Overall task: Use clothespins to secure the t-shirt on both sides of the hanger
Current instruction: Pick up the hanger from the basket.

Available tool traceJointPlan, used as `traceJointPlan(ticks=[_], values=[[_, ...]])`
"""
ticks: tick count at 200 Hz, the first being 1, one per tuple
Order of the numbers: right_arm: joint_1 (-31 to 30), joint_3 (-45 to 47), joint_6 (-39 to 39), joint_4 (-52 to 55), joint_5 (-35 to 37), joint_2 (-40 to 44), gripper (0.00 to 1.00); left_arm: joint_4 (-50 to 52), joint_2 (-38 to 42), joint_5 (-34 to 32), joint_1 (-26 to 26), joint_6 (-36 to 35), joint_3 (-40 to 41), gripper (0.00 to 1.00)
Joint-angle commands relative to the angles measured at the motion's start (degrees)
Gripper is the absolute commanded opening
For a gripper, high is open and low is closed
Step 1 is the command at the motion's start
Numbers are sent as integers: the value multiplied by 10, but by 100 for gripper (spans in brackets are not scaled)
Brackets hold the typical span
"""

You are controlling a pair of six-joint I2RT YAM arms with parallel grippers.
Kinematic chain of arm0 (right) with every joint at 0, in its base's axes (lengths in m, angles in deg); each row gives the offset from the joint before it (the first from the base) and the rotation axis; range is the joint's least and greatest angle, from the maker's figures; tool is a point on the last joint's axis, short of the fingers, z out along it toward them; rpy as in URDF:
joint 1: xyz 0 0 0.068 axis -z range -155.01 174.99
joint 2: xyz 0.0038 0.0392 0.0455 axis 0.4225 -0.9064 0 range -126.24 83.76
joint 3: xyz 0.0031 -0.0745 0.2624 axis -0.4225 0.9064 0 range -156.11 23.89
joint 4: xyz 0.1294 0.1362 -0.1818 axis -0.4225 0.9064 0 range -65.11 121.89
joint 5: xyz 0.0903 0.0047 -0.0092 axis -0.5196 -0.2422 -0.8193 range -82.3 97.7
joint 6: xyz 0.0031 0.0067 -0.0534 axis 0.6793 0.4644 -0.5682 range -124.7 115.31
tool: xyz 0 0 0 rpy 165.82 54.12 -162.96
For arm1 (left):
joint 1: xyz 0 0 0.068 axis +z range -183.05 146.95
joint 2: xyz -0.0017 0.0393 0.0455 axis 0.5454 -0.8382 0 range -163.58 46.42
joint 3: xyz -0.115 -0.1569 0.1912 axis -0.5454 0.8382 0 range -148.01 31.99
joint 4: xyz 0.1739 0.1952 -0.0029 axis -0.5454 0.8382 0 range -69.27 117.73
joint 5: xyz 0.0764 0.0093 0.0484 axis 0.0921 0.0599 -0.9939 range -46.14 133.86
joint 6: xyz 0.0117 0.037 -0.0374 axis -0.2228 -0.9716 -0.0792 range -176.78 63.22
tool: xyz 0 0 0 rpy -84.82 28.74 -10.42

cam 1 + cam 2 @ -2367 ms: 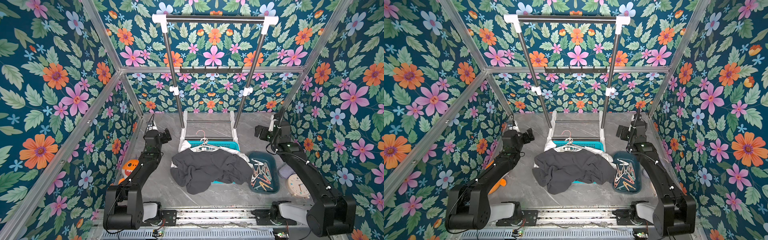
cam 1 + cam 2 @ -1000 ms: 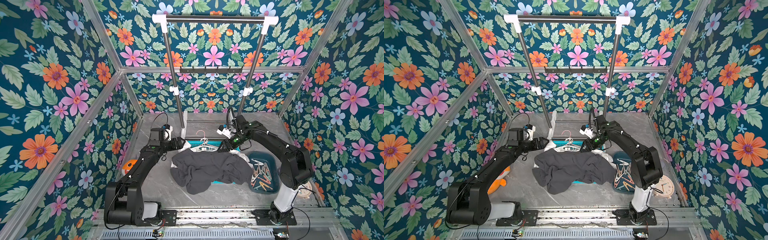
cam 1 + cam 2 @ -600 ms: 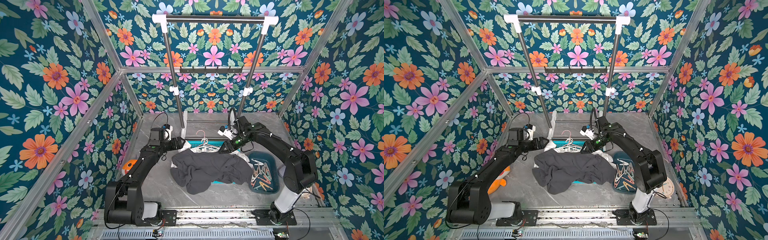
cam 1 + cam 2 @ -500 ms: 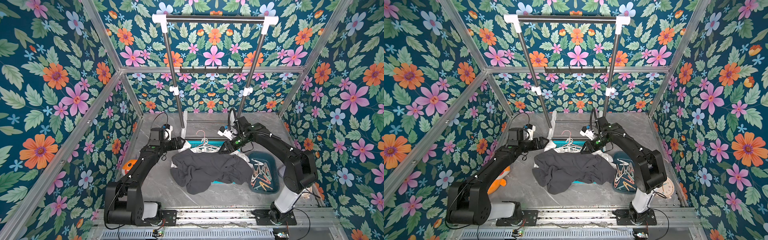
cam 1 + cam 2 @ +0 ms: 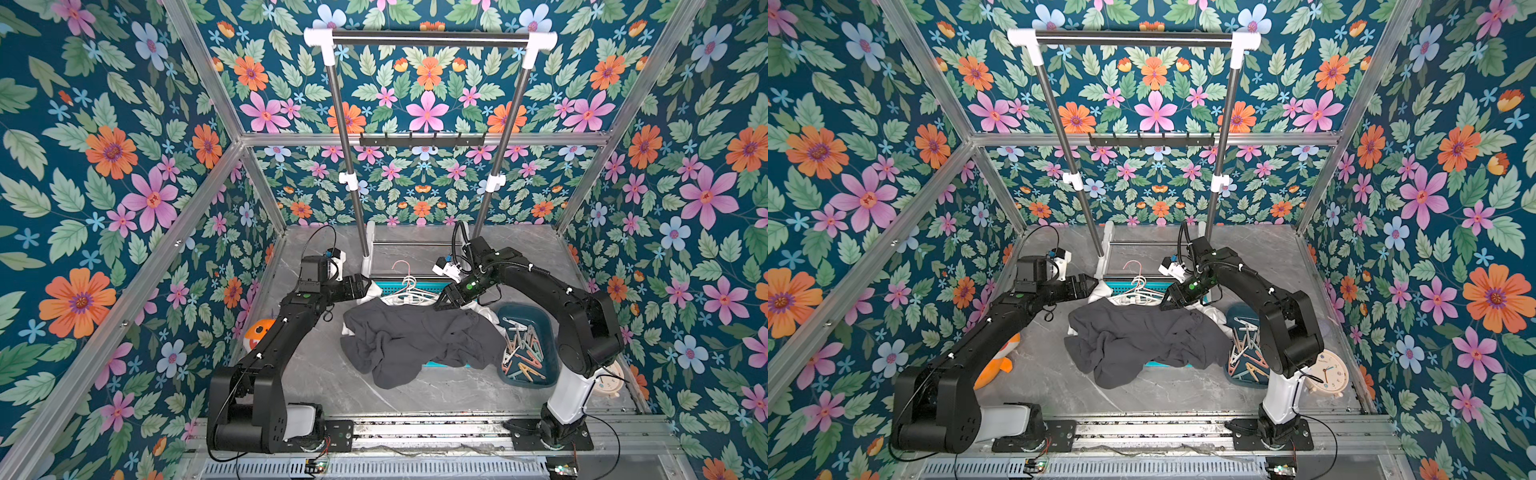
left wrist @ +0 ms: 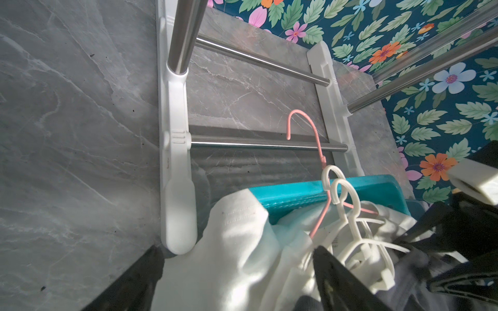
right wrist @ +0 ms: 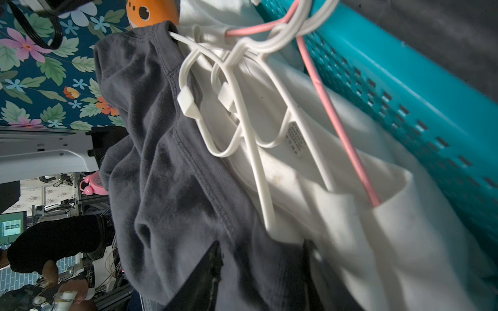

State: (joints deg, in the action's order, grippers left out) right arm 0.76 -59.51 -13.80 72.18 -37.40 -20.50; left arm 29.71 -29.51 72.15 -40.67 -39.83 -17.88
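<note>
**Desk:** What's in the containers, left to right?

**Me:** In a top view my left gripper (image 5: 366,286) is at the left corner of the teal basket (image 6: 291,195). Its fingers are spread wide, with a white garment (image 6: 242,242) between them and nothing gripped. The basket, mid-frame, holds that garment, white hangers (image 5: 409,293) and a pink hanger (image 5: 401,268). A dark grey t-shirt (image 5: 407,340) drapes over its front onto the table.

**Desk:** And your right gripper?

**Me:** My right gripper (image 5: 439,306) is at the shirt's upper right edge. Its fingers are partly apart with grey cloth between them. I can't tell whether they're pinching it.

**Desk:** Clothespins?

**Me:** The clothespins (image 5: 521,353) are all in the dark teal bin (image 5: 523,313), right of the basket. They lie flat in a jumble, long axes crossing, many running roughly up and down the frame.
</note>
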Motion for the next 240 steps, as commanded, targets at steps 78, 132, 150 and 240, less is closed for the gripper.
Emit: traceJointPlan(ticks=[78,132,150,240], values=[[-3,31,3,4,-63,52,34,-8,1,-3,0,-3,-1,89],[-6,36,4,-5,-83,23,41,-8,9,-5,0,-2,3,89],[-6,36,5,-7,-83,19,38,-8,11,-7,0,-3,4,89],[-7,48,10,-38,5,86,0,-29,37,46,0,-29,-6,88]])
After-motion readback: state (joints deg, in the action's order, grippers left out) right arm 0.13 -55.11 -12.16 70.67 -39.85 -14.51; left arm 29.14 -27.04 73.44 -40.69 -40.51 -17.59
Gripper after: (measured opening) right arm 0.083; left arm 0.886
